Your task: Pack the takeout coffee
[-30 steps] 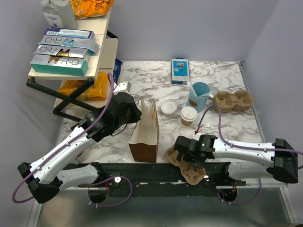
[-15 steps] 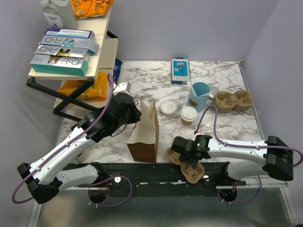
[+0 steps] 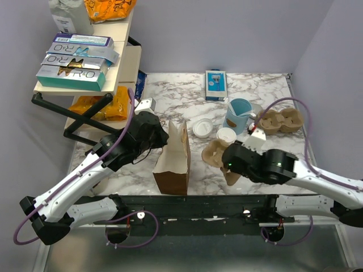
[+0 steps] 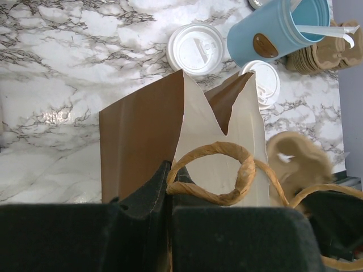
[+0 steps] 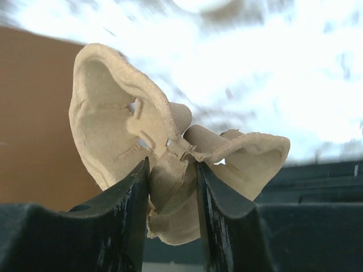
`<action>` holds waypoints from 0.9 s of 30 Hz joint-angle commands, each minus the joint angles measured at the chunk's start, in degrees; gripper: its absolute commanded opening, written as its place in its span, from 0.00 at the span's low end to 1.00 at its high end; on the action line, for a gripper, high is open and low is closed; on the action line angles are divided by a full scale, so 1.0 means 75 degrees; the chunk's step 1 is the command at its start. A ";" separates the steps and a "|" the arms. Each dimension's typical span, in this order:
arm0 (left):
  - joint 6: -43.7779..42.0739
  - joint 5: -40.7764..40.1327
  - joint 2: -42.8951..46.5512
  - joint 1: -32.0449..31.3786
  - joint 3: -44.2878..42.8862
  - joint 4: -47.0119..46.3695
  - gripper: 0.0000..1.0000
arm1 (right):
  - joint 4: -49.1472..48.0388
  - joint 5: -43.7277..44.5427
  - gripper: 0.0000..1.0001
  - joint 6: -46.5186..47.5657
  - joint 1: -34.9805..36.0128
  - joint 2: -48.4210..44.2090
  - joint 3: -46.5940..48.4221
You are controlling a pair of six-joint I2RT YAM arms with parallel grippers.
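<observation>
The takeout coffee (image 3: 226,135), a small tan cup with a white lid, stands upright right of the brown paper bag (image 3: 173,161); its lid shows in the left wrist view (image 4: 263,85). A loose white lid (image 3: 202,128) lies beside it. My left gripper (image 3: 161,137) is shut on the bag's top edge by its twine handle (image 4: 218,170). My right gripper (image 3: 226,162) is shut on a brown pulp cup carrier (image 3: 214,151), holding it tilted in the air between bag and cup; the fingers pinch its middle ridge (image 5: 173,178).
A light-blue mug (image 3: 238,113) stands behind the cup. A second pulp carrier (image 3: 279,120) lies at the right. A blue box (image 3: 215,85) lies at the back. A shelf rack (image 3: 85,68) with boxes stands at the left.
My right arm has lifted the pulp carrier from the table's near edge and swung it back toward the cup. The left gripper and bag have not moved.
</observation>
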State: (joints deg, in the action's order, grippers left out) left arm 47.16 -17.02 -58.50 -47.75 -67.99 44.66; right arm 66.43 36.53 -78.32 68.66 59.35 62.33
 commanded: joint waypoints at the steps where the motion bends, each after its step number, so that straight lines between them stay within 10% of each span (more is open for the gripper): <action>1: -0.0123 0.0159 0.0019 0.0003 0.0018 0.0127 0.00 | -0.1423 0.1970 0.31 0.3352 -0.0038 -0.1010 0.0502; 9: -0.0123 0.0417 0.0124 0.0015 0.0170 -0.0248 0.00 | -0.7295 -0.0800 0.31 0.9081 -0.0038 -0.2043 0.0349; 19: -0.0346 0.0604 0.0417 0.0015 0.0241 -0.0634 0.00 | -0.7475 -0.7078 0.29 1.0361 -0.0050 0.0112 0.2552; 27: -0.1119 0.0546 0.0593 0.0038 -0.0427 -0.0681 0.00 | -0.7428 -0.8504 0.28 1.0361 -0.0050 0.0395 0.2519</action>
State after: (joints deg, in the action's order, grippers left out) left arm 43.09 -13.21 -55.44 -47.68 -67.42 41.52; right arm 12.01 -17.85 -2.39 68.25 63.75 81.47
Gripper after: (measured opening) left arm 0.096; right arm 0.405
